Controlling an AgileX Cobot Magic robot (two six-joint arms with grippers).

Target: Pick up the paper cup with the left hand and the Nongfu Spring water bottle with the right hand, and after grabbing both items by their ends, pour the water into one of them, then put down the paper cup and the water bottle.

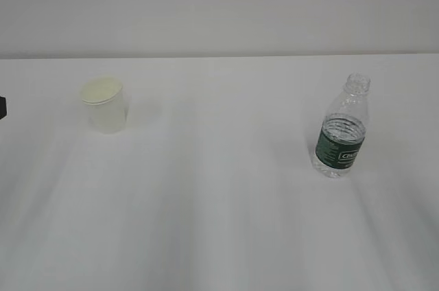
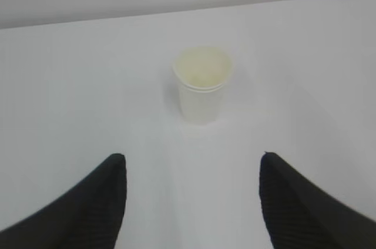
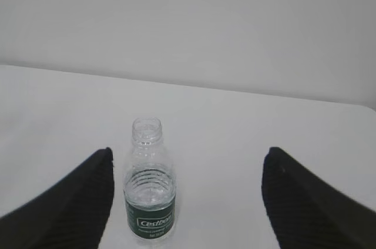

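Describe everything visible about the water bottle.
The water bottle is small, clear ribbed plastic with a dark green label band bearing white lettering. Its threaded neck is uncapped. It stands upright on the white table, right of the paper cup, water reaching roughly the label's top. Nothing touches it; the right gripper is open, short of it.

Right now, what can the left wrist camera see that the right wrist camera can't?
Only the left wrist view shows the paper cup, standing upright ahead of the open left gripper, apart from its fingers. Only the right wrist view shows the water bottle, capless and upright, ahead of the open right gripper and nearer its left finger. Both show the same white table and pale wall behind, and neither gripper is holding anything.
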